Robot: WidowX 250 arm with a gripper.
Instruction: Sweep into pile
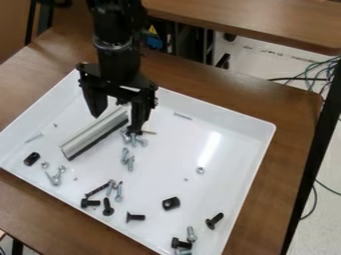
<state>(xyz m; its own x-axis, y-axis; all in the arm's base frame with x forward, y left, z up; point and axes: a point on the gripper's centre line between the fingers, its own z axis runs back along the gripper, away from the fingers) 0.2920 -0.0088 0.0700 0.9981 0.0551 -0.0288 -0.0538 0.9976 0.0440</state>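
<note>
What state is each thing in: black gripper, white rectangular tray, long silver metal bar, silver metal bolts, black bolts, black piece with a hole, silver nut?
Black two-finger gripper, open, lowered into the tray
White rectangular tray, upright, strewn with hardware
Long silver metal bar, lying at a slant
Silver metal bolts, scattered, some in loose clusters
Black bolts, loose, unpiled
Black piece with a hole, lying loose
Silver nut, lying apart

Lighting: bright, mostly even. Tray: white, glossy; one elongated streak of glare, right of centre. Shadows: faint and soft within the tray, deep beneath the far table. Floor: pale, well lit.
</note>
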